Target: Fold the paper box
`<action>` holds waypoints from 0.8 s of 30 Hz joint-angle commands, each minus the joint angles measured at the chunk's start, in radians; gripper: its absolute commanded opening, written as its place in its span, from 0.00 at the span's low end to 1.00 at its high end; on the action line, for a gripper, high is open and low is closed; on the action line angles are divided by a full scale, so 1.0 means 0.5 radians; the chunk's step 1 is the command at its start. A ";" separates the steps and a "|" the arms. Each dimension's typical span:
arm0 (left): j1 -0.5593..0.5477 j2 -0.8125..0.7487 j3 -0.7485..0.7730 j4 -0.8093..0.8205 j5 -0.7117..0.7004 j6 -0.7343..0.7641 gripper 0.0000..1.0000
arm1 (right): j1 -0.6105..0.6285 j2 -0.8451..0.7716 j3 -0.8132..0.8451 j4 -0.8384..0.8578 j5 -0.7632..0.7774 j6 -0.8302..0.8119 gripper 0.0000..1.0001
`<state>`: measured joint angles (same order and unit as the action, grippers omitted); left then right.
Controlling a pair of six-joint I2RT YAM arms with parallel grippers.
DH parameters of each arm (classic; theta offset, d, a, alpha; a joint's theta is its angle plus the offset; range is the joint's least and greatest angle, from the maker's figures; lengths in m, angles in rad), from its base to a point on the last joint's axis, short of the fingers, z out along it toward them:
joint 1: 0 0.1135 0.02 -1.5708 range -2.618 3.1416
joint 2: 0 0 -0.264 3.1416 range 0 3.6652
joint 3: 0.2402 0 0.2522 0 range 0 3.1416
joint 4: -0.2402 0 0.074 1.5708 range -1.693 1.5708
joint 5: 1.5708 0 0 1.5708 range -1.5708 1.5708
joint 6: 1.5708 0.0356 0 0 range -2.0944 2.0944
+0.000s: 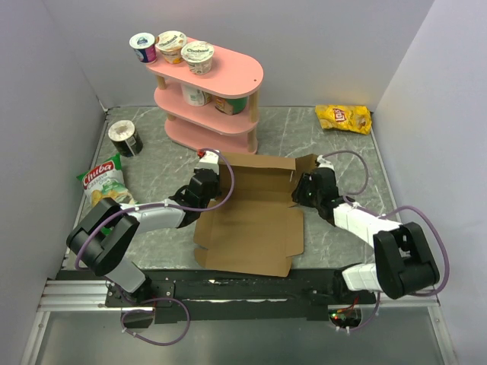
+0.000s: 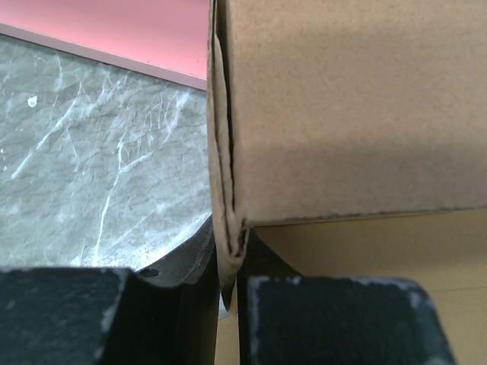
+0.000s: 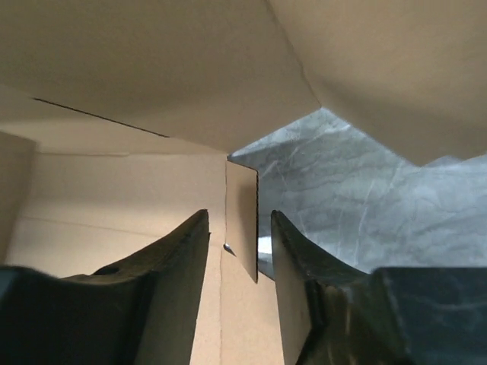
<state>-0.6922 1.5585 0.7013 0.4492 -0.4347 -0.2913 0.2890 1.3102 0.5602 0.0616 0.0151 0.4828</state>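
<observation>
Counts: 1 paper box [image 1: 251, 228], 2 grippers, 1 pink three-tier shelf [image 1: 236, 72], 3 yoghurt cups [image 1: 171, 46] on its top tier, 2 more containers [image 1: 209, 97] on the middle tier, 2 snack bags (yellow Lay's bag [image 1: 344, 118] far right, green-and-white chip bag [image 1: 103, 182] left), and 1 dark tub [image 1: 125, 138] standing upright near the left wall. The box sits mid-table [image 1: 335, 152] between the two arms. Its base panel is flat, its rear wall is folded up, and its near flap reaches the near table edge. The left gripper [image 1: 207, 176] is at the rear-left corner. In the left wrist view the left gripper [image 2: 228, 319] has its jaws nearly together, clamped on the doubled cardboard edge of the box [image 2: 350, 114] at the upright corner, with no gap visible on either side of the sheet. The right gripper [image 1: 303, 188] is at the rear-right corner. In the right wrist view the right gripper [image 3: 240, 220] is partly open, with a small upright tab [image 3: 243, 213] standing between the fingers and a sliver of gap on each side, so it isn't gripping. Cardboard of the box [image 3: 152, 76] hangs over that gripper and marble shows past it on the right. For clearances, the rear-left corner is close to the shelf foot, so that side is tight. Bare marble lies between the box's left edge and the chip bag, and there's a wider bare strip from the box's right edge to the right wall. The Lay's bag is well apart from the box, behind the right gripper.
</observation>
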 commanded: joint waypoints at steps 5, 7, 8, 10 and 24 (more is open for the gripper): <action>-0.005 -0.015 -0.004 -0.067 0.044 -0.013 0.16 | 0.250 0.079 0.079 0.113 0.200 0.105 0.17; -0.005 -0.012 -0.001 -0.070 0.047 -0.016 0.15 | 0.324 0.098 0.113 0.064 0.373 0.133 0.13; -0.005 -0.009 -0.004 -0.070 0.050 -0.016 0.15 | 0.391 0.107 0.125 0.037 0.451 0.175 0.11; -0.005 -0.006 -0.004 -0.073 0.062 -0.025 0.15 | 0.465 0.144 0.156 0.000 0.683 0.219 0.10; -0.005 0.003 0.021 -0.113 -0.011 -0.016 0.15 | 0.640 0.086 0.110 -0.083 0.979 0.590 0.42</action>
<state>-0.6895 1.5585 0.7017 0.4431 -0.4435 -0.2916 0.5991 1.4143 0.6205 0.0074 0.4599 0.7208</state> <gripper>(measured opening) 0.155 0.323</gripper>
